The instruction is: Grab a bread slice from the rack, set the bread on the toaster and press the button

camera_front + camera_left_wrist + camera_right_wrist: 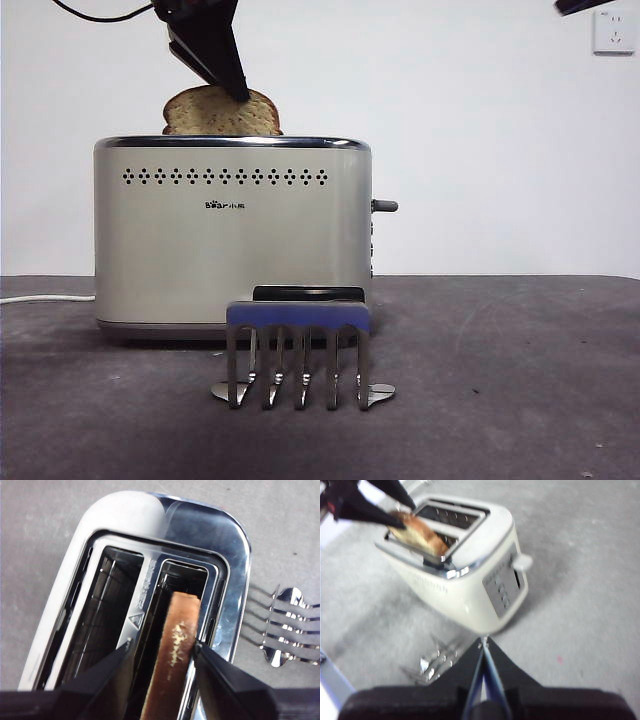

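The slice of bread (215, 115) stands in the toaster (230, 240) with its rounded top above the chrome rim. In the left wrist view the bread (175, 645) sits edge-up in the slot of the toaster (145, 515) nearer the rack. My left gripper (162, 645) straddles it with jaws open: one jaw touches the crust, the other stands apart. In the front view the left gripper (238, 92) comes down from the top onto the slice. The metal rack (298, 340) stands empty in front of the toaster. My right gripper (482, 642) is shut and empty, held away from the toaster (470, 580).
The toaster's lever (385, 206) sticks out on its right side, above a column of buttons (502, 592). A white cable (45, 297) runs off to the left. A wall socket (612, 30) is at the top right. The right arm shows as a black tip (585, 5).
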Robot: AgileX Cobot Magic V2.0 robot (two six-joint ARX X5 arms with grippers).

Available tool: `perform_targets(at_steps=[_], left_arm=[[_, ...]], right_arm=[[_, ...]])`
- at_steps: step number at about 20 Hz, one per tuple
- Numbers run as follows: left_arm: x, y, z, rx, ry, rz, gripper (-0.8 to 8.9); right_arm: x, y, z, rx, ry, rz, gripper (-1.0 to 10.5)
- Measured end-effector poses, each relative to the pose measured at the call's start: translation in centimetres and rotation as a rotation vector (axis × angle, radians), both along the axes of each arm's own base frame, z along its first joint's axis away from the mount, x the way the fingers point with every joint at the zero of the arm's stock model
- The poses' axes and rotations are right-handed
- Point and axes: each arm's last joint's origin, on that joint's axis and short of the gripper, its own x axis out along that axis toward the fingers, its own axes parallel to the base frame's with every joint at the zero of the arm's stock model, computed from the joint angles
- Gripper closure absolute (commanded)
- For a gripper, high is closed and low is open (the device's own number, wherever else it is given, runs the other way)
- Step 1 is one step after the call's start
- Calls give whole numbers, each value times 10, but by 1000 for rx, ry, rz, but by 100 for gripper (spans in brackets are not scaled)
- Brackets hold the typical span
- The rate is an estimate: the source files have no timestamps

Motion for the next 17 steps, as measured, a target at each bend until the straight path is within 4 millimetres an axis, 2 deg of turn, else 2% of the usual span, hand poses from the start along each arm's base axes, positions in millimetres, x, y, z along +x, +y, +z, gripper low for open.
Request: perform_targets(at_steps=[2,4,9,12,17], left_arm=[[-6,3,9,-18,-12,36,615],[-21,9,28,-65,-47,82,615],[-77,34,86,-232,-158,184,620],[-112,49,113,-325,-212,225,625],[-144,63,131,-401,-257,256,625]], right_arm=[[14,5,-3,23,-12,6,958],[31,11,-6,54,-23,12,958],[76,41,-22,158,-57,52,959],[108,57,-41,216,-22,49,959],[142,65,-58,225,59,26,959]])
